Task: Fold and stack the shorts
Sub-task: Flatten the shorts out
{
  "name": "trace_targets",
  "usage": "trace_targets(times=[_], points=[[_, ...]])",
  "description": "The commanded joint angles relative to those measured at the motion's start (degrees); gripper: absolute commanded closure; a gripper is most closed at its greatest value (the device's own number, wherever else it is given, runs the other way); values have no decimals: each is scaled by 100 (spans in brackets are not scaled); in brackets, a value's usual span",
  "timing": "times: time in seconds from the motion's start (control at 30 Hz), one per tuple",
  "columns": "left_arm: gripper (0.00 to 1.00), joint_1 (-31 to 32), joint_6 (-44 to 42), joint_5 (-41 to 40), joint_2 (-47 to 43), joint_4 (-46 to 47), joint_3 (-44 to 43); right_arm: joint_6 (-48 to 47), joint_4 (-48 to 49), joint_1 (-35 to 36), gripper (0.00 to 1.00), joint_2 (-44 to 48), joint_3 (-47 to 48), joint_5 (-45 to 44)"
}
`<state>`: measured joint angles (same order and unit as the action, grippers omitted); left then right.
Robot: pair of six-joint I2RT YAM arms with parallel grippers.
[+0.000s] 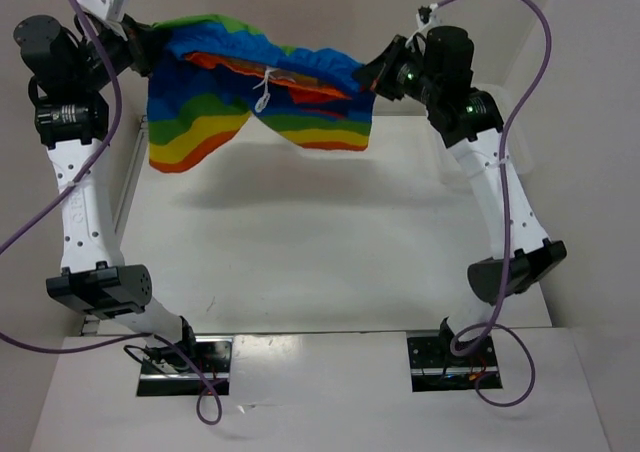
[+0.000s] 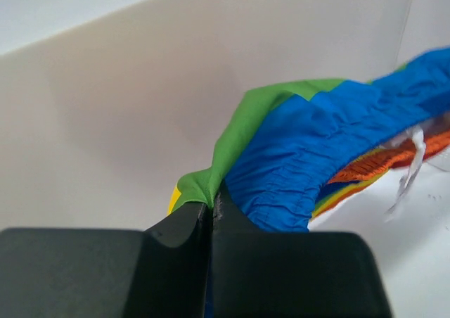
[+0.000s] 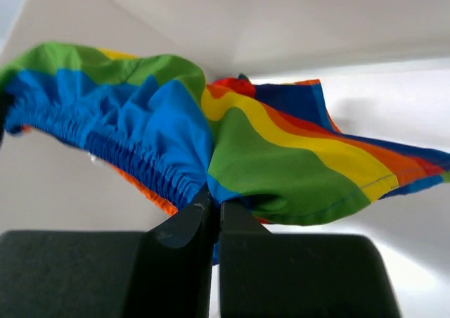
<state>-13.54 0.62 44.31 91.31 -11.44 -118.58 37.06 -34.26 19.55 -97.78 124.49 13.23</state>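
You have the shorts (image 1: 262,82) slung in the air between the two arms, well above the surface (image 1: 300,252) and toward its far side. Your left end effector (image 2: 211,204) is pinched tight on one end of the waistband, where green meets blue. Your right end effector (image 3: 213,204) is clamped on the opposite end, with fabric squeezed between its fingers. The waistband sags in the middle, the white drawstring (image 1: 264,94) dangles from it, and the leg on the left arm's side hangs lower. This looks like the spread before the first fold. To do it well, draw the two ends apart evenly until the sag goes, and level both wrists so the hems hang even. Then lower so the hems meet the surface first and lay the rest down flat behind them. Both grips seem close to the fabric's edge, so go slowly, since a jerk could pull a corner free. Mind that the drawstring does not get trapped under a fold.
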Motion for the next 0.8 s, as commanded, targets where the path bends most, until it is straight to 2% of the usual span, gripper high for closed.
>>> trace_targets(times=[0.0, 0.13, 0.17, 0.33, 0.4, 0.47, 0.53, 0.57, 0.6, 0.63, 0.67, 0.7, 0.77], points=[[100, -79, -62, -301, -429, 46, -7, -269, 244, 101, 100, 1180, -983, 117], [100, -79, -62, -441, -491, -139, -585, -269, 323, 452, 100, 2068, -1979, 846], [100, -79, -62, -441, -421, -139, -709, -269, 376, 758, 100, 2357, -2294, 995], [100, 158, -62, -380, 218, -77, -1315, -419, 605, 1604, 100, 2921, -2815, 2111], [100, 429, -62, -327, 562, -295, -1719, -314, 657, 1604, 99, 3168, -3175, 2052], [100, 641, -62, -397, 1290, -673, -2289, -95, 578, 1238, 99, 3282, -3665, 1841], [100, 930, -62, -502, 2248, -1403, -3453, 449, 893, 938, 99, 3431, -4167, 1833], [90, 993, -62, -503, 2547, -1570, -3748, 747, 982, 771, 99, 3432, -4761, 1832], [68, 1055, -62, -407, 3115, -1815, -4021, 1264, 1087, 317, 92, 3484, -5080, 1832], [37, 1177, -62, -310, 3417, -1983, -4337, 1504, 1149, 51, 73, 3485, -5379, 1832], [10, 1230, -62, -257, 3742, -2246, -5306, 1671, 1237, -186, 52, 3485, -5965, 1893], [4, 1283, -62, -257, 4406, -2779, -5916, 1751, 1342, -597, 51, 3485, -6232, 1893], [0, 1406, -62, -99, 4413, -2828, -5765, 1727, 1343, -917, 37, 3485, -6672, 1631]])
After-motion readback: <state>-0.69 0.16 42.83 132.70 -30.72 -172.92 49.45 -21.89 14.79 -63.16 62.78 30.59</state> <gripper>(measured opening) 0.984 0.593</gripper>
